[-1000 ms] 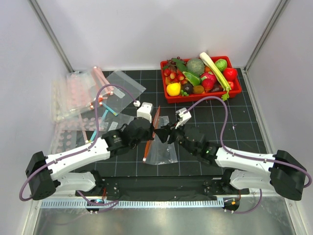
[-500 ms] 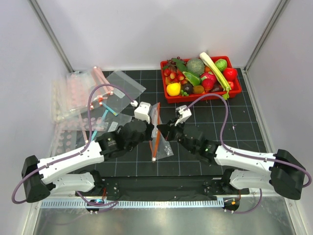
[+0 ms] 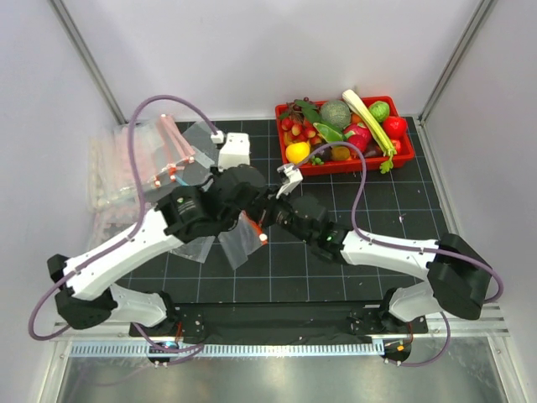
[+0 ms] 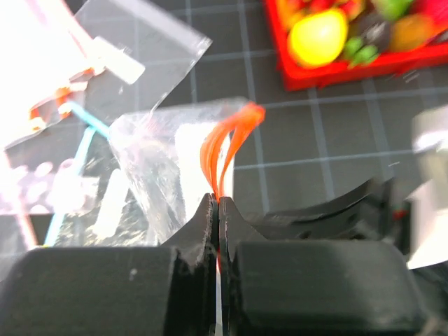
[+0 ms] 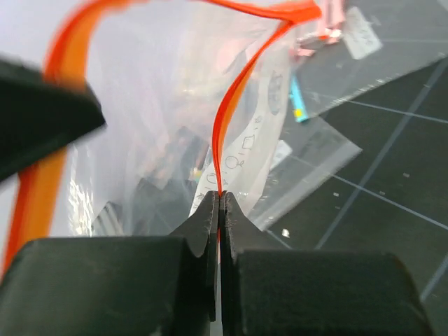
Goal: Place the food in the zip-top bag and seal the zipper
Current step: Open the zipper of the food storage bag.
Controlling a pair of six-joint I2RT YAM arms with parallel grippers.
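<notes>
Left gripper (image 4: 218, 210) clenched on thin glossy red-orange zipper (image 4: 225, 143), right gripper (image 5: 218, 206) pinching the same strip, clear crinkly zip-top bag (image 4: 150, 168) between them, mouth bowed open

Both arms inward over the table, left tool (image 4: 218, 203) and right tool (image 5: 219, 196) close together, jaws of each tight together.

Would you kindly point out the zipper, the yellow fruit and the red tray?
zipper (image 5: 220, 150): right wrist view, strip's upright stretch.
yellow fruit (image 4: 318, 36): left wrist view, middle of skin.
red tray (image 3: 403, 154): top external view, front wall's right end.
</notes>
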